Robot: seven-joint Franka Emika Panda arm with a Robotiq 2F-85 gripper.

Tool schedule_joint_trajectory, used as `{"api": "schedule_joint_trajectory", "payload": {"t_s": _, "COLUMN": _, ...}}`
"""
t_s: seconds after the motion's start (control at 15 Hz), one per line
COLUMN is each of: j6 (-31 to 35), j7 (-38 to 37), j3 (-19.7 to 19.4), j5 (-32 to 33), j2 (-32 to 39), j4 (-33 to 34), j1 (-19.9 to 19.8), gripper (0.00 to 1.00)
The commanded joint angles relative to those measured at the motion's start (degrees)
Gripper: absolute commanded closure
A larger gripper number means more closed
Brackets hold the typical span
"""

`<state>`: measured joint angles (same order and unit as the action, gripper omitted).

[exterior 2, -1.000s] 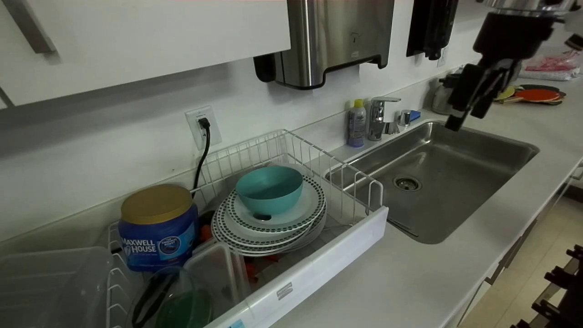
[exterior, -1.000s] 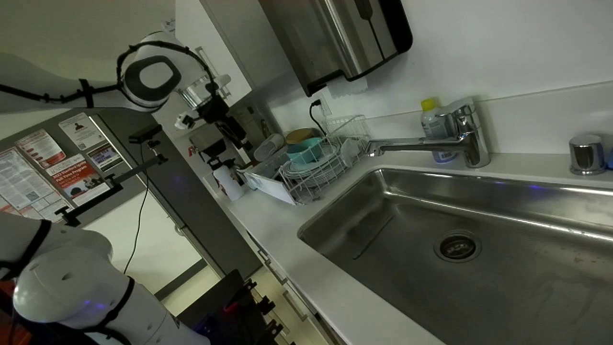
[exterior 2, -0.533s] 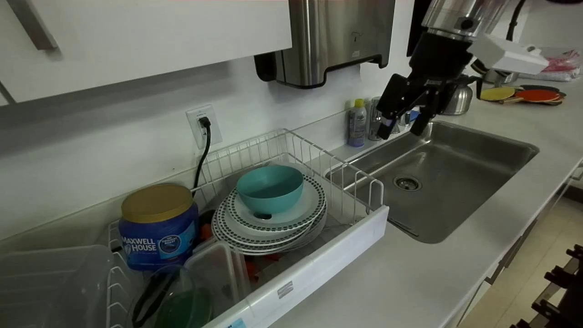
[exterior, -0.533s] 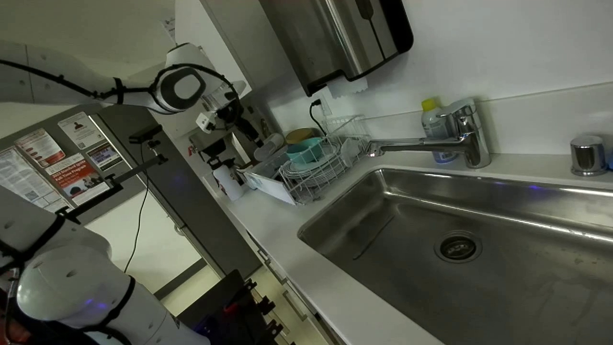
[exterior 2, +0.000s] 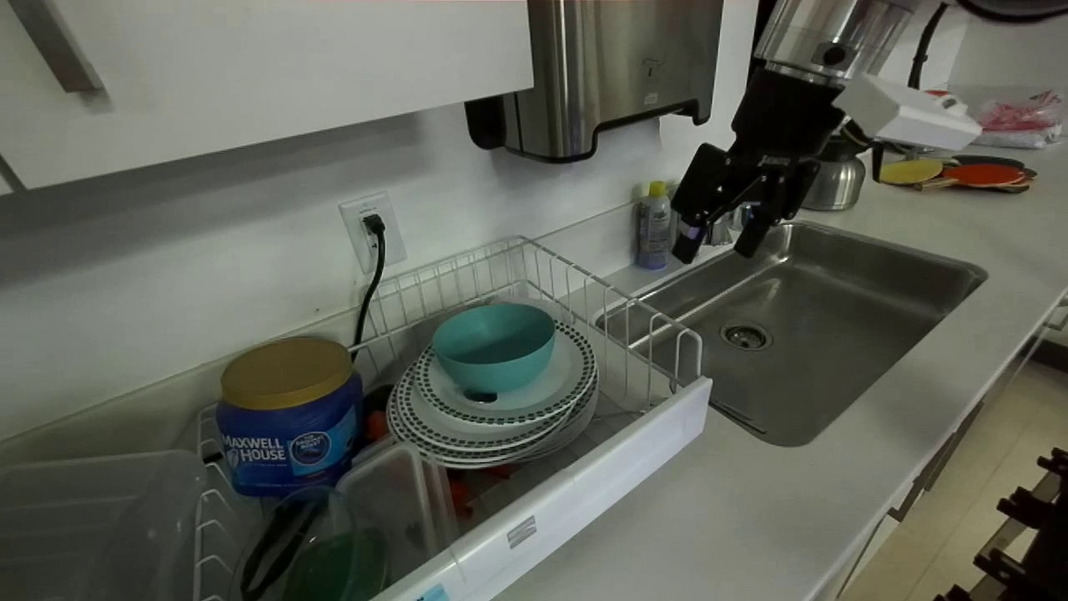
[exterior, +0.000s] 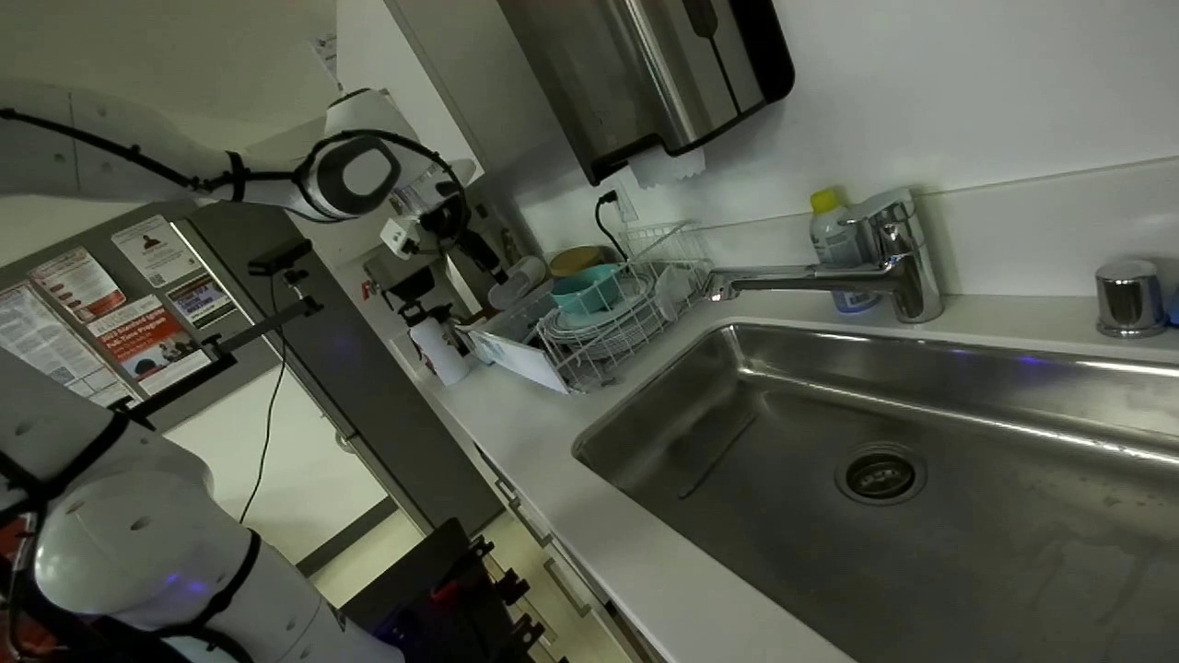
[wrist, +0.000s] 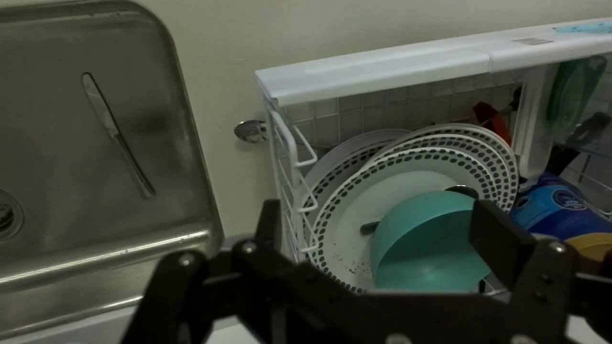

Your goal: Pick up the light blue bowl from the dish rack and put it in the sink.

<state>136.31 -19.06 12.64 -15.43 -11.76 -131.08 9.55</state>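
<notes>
Over the last second the gripper (exterior 2: 717, 246) has come in toward the dish rack (exterior 2: 601, 482), creeping only a little in the latest half of it; the light blue bowl (exterior 2: 494, 346) has not stirred. The bowl sits inside the dish rack, in the half nearer the sink (exterior 2: 834, 317), on top of a stack of plates (exterior 2: 509, 417). The gripper's fingers (wrist: 499, 239) stand wide apart and hold nothing.

What the coming move turns on is where the bowl lies from the gripper: lower, and farther along toward the dish rack's other end, the one away from the sink. The wrist view agrees: the bowl shows off toward the finger on that side rather than midway in the gap. Depth reads poorly from these angles, so I can't tell whether the fingertips hang over the dish rack's sink-side wires or short of them. Being round, the bowl has no long axis to line up with. The next move likely calls for sliding along above the dish rack until one finger can go inside the rim and one outside, then coming down without catching the wires or jostling the plates.
</notes>
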Motion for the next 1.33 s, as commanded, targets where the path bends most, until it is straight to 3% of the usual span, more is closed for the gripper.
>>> {"api": "schedule_joint_trajectory", "payload": {"t_s": 0.0, "j6": 5.5, "j7": -5.6, "j3": 1.7, "j5": -1.0, "j2": 4.6, "j4": 2.2, "j1": 1.2, "gripper": 0.0}}
{"api": "schedule_joint_trajectory", "payload": {"t_s": 0.73, "j6": 14.8, "j7": -16.7, "j3": 1.3, "j5": 1.9, "j2": 22.4, "j4": 15.0, "j1": 4.1, "gripper": 0.0}}
{"api": "schedule_joint_trajectory", "payload": {"t_s": 1.27, "j6": 14.5, "j7": -26.3, "j3": -5.5, "j5": 12.8, "j2": 33.5, "j4": 25.6, "j1": 10.2, "gripper": 0.0}}
